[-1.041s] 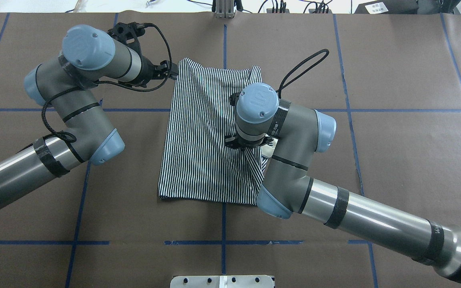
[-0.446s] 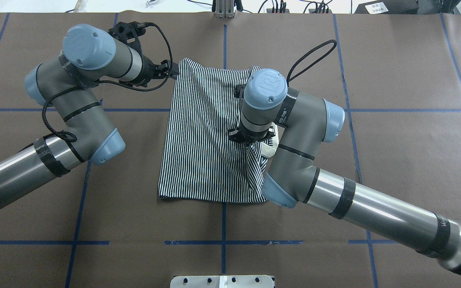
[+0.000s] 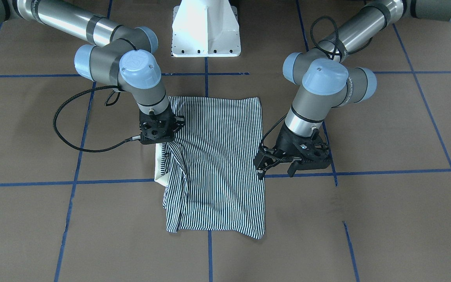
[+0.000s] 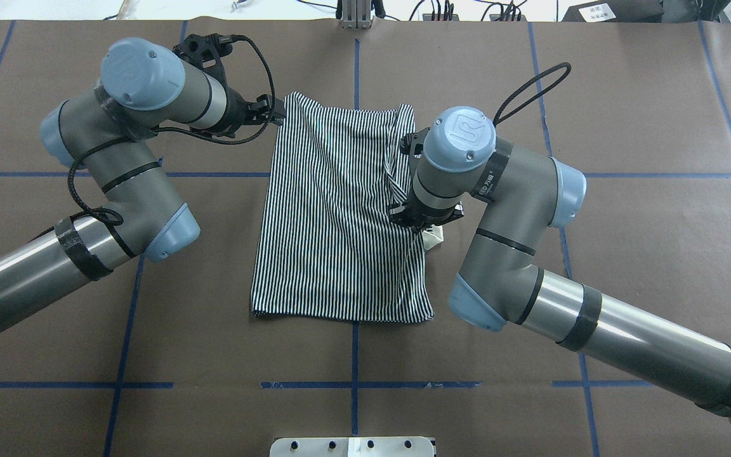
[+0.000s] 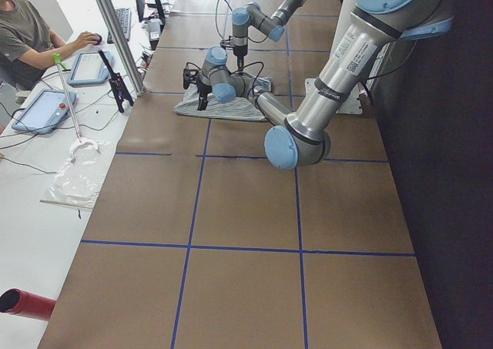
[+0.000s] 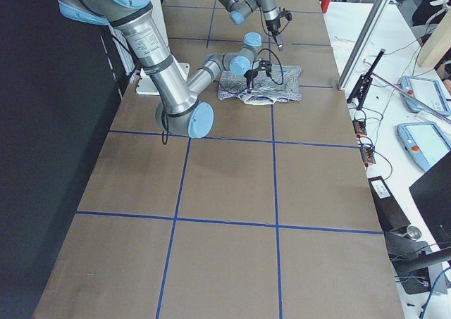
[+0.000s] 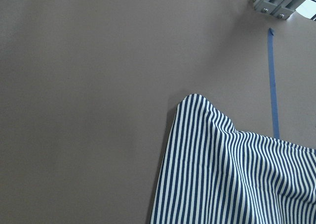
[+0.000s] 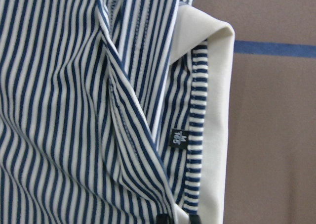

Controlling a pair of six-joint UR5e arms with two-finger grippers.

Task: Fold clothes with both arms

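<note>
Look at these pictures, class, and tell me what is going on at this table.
Two robot arms are folding a striped polo shirt, which lies part-folded on the brown table. The right arm stands over the shirt's edge by the cream collar, and its fingers seem to pinch a fold of cloth there. The left arm holds its fingers near the shirt's far corner, which lies free on the table.

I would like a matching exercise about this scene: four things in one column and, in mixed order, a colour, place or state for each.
Column one
1 polo shirt
2 collar
3 left gripper
4 right gripper

Column two
a shut on striped cloth
b navy-and-white stripes
c cream, poking out at one edge
d off the cloth, by a corner

Pairs: 1-b, 2-c, 3-d, 4-a
</note>
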